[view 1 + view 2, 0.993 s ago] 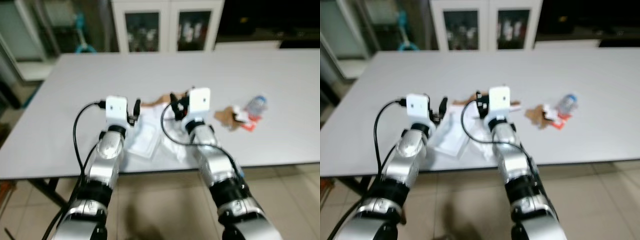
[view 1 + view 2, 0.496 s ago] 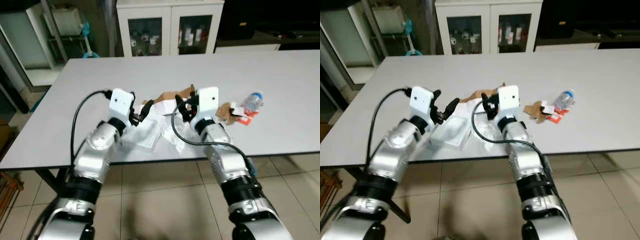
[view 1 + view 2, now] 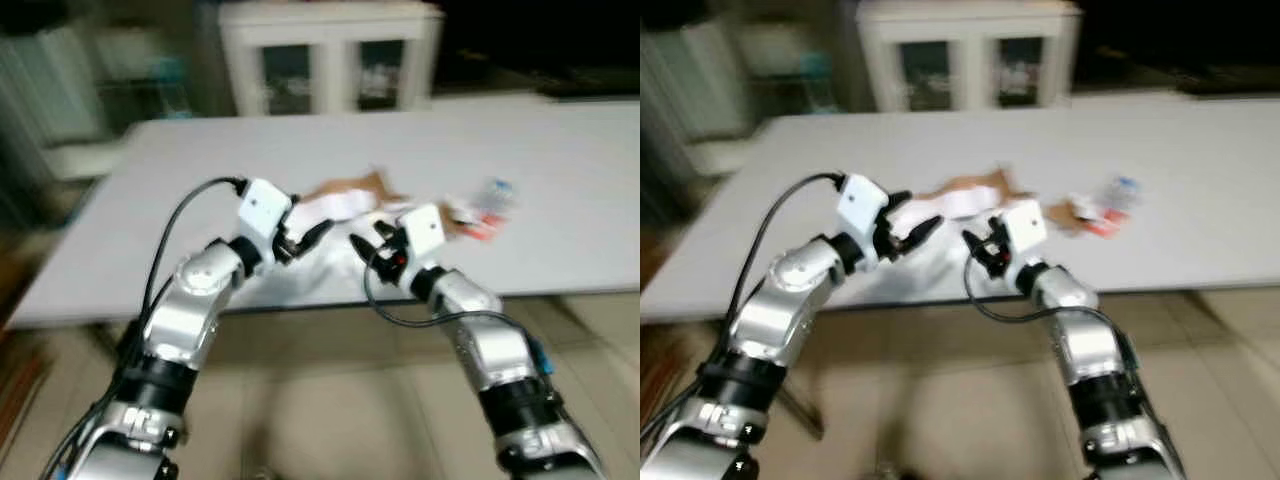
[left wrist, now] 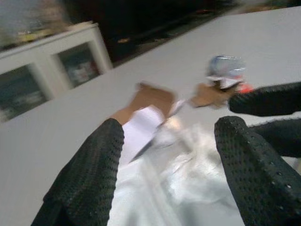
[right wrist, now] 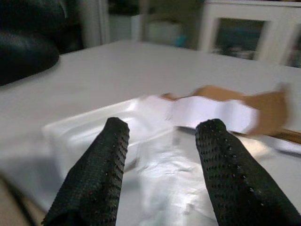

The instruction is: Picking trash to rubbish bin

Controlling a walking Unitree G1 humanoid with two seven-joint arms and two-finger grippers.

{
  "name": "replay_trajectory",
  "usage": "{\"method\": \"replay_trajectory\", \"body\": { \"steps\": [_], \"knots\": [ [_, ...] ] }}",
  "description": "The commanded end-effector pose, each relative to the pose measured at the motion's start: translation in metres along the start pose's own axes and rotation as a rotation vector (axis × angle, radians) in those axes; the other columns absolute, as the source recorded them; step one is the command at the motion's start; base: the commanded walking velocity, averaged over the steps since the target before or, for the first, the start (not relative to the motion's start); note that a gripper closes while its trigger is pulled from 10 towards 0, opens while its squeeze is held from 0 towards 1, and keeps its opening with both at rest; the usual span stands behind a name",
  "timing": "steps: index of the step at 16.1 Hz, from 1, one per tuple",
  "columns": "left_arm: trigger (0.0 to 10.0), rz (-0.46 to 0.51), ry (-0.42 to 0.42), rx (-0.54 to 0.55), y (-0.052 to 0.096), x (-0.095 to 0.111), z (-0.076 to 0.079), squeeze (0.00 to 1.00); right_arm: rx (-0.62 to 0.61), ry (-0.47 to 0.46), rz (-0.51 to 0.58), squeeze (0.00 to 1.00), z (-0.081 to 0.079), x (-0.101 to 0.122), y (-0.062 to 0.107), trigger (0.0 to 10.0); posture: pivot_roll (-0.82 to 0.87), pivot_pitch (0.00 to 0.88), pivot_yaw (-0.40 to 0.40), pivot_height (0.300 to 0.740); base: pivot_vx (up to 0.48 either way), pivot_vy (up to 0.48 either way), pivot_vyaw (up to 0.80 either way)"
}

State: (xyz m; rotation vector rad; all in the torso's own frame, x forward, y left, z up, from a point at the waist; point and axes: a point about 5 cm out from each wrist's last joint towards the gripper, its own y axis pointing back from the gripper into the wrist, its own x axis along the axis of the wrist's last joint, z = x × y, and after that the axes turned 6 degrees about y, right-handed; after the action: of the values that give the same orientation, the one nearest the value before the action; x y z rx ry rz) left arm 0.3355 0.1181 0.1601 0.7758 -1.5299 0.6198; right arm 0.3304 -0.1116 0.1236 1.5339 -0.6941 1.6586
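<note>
Trash lies in a loose heap near the front edge of the grey bench [image 3: 560,180]: crumpled clear plastic wrap [image 5: 174,179] nearest the robot, a white paper sheet [image 3: 335,205] with a brown cardboard scrap [image 3: 350,186] just beyond it, and a small plastic bottle [image 3: 497,188] with a red wrapper [image 3: 485,228] farther right. The head views are blurred, so finer detail is lost.

Both tools hover over the heap with their fingers spread wide, holding nothing — the left tool [image 3: 318,232] comes in from the left, the right tool [image 3: 368,243] from the right, tips pointing toward each other. The plastic wrap sits directly between and below them, about equally near to each; I judge either could close on it by dropping a little.

The right wrist view shows the wrap bunched just ahead of its fingertips [image 5: 115,129], with the paper's long axis running across behind it. The left wrist view adds the bottle far off and the right tool's fingers crossing near it.
</note>
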Motion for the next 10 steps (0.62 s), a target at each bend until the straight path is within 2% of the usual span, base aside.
{"method": "replay_trajectory", "body": {
  "steps": [1, 4, 7, 10],
  "knots": [
    [10.0, -0.029, -0.013, 0.008, 0.0, -0.001, 0.0, 0.0, 0.02, -0.005, -0.008, 0.0, -0.004, 0.001, -0.001, 10.0, 0.03, 0.014, 0.056, 0.74, 0.0, 0.0, 0.0],
    [10.0, -0.015, -0.003, 0.077, -0.002, 0.001, -0.005, 0.0, 0.032, -0.015, 0.009, 0.0, -0.006, 0.005, -0.002, 10.0, 0.03, 0.016, 0.056, 0.74, 0.0, 0.0, 0.0],
    [10.0, -0.013, -0.005, 0.147, -0.003, 0.001, -0.01, 0.0, 0.021, -0.019, 0.007, 0.0, -0.004, 0.006, -0.001, 10.0, 0.03, 0.017, 0.057, 0.74, 0.298, 0.0, 0.0],
    [10.0, 0.015, 0.031, 0.142, -0.002, 0.002, -0.01, 0.0, 0.011, -0.02, 0.005, 0.0, -0.003, 0.006, -0.001, 10.0, 0.03, 0.018, 0.055, 0.74, 0.0, 0.0, 0.0]
  ]
}}
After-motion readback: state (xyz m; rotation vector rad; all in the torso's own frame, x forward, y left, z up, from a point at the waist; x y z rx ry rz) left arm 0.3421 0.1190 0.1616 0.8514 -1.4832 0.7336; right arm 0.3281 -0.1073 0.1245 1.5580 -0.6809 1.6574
